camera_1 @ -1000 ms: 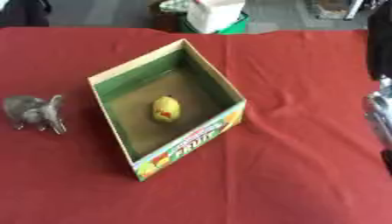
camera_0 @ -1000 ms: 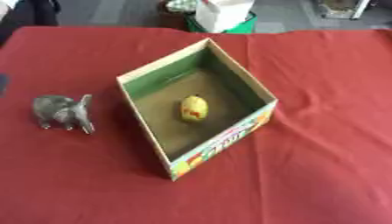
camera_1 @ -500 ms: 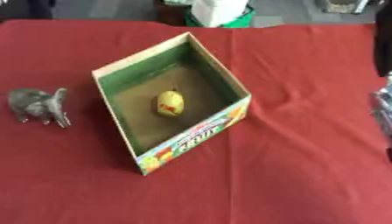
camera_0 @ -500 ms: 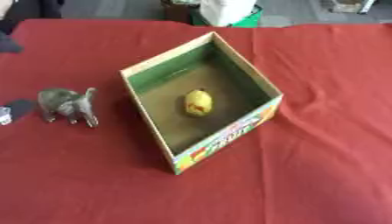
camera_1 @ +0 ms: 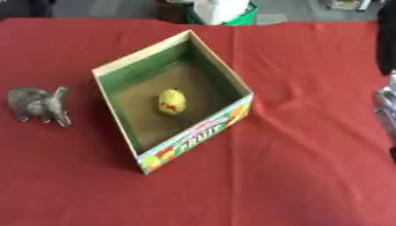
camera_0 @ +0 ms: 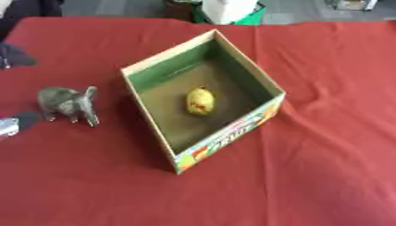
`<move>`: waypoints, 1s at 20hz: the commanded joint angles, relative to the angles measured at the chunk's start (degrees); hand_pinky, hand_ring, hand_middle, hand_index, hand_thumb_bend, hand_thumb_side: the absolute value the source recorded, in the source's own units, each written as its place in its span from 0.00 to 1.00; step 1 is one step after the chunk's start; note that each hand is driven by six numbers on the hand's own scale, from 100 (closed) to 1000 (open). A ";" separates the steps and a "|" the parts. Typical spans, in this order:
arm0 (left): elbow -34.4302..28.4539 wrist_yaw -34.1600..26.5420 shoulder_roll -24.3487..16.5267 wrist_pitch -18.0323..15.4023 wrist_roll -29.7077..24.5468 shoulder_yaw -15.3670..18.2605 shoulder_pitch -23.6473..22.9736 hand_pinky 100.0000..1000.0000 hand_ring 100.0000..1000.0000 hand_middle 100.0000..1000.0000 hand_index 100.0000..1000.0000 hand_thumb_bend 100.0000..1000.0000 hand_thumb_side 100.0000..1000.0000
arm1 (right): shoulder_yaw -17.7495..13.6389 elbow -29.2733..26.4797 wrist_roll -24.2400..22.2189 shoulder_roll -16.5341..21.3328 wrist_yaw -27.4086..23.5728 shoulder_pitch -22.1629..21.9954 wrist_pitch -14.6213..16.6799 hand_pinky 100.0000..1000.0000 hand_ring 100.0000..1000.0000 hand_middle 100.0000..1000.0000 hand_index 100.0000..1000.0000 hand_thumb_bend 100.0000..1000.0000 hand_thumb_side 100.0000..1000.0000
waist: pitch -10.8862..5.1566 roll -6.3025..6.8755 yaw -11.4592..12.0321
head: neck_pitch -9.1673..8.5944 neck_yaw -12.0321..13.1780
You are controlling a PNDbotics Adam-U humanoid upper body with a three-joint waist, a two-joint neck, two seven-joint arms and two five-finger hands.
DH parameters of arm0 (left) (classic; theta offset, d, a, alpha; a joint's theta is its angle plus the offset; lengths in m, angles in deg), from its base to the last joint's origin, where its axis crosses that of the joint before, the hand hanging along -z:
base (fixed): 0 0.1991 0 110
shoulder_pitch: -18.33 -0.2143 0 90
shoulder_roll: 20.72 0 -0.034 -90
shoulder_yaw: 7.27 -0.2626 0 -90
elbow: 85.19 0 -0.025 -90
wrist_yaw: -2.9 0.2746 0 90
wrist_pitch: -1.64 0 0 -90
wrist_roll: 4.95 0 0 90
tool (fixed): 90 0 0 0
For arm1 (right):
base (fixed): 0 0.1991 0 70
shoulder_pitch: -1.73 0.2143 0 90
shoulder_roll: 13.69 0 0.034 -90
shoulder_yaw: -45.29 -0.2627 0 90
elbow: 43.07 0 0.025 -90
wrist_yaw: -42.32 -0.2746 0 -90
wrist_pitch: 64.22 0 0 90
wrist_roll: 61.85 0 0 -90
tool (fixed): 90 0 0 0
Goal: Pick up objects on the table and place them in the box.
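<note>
An open cardboard box with green inner walls and fruit print on its front stands askew in the middle of the red cloth. A yellow fruit with a red mark lies on the box floor. A grey elephant figure stands on the cloth to the left of the box. My left hand shows only as two spread dark fingertips with some silver at the left edge, just left of the elephant and apart from it. Of my right hand, only a silver and dark strip shows at the right edge, far from the box.
The red cloth covers the whole table. A dark thing beyond the table shows at the upper left edge. A white and green object stands beyond the far table edge.
The fingertips of my left hand have come in from the left edge toward the elephant. The camera has shifted slightly. The box, fruit and elephant have not moved.
</note>
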 commanded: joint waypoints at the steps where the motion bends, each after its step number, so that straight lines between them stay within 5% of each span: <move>1: -0.62 -0.04 -2.71 0.84 -3.65 -0.07 1.32 0.84 0.90 0.88 0.99 0.33 0.79 | -0.11 -1.10 -0.36 0.62 0.25 0.87 -0.48 0.76 0.77 0.74 0.88 0.00 0.90 | -0.98 0.13 -0.12 | -0.08 0.26; 7: 0.25 1.22 -2.40 2.71 -9.59 -1.57 3.32 0.88 0.94 0.91 1.00 0.46 0.88 | 0.16 -1.10 -1.12 0.43 0.35 0.96 -0.82 0.76 0.77 0.74 0.88 0.00 0.90 | -0.51 0.07 -0.52 | -0.47 0.93; 20: 10.72 -1.69 0.30 -0.02 -10.05 -3.01 9.00 0.87 0.93 0.91 1.00 0.42 0.88 | 0.42 -1.10 -2.79 -0.05 0.31 1.06 -1.43 0.76 0.77 0.72 0.86 0.00 0.90 | 0.66 -0.01 -1.40 | -1.50 2.33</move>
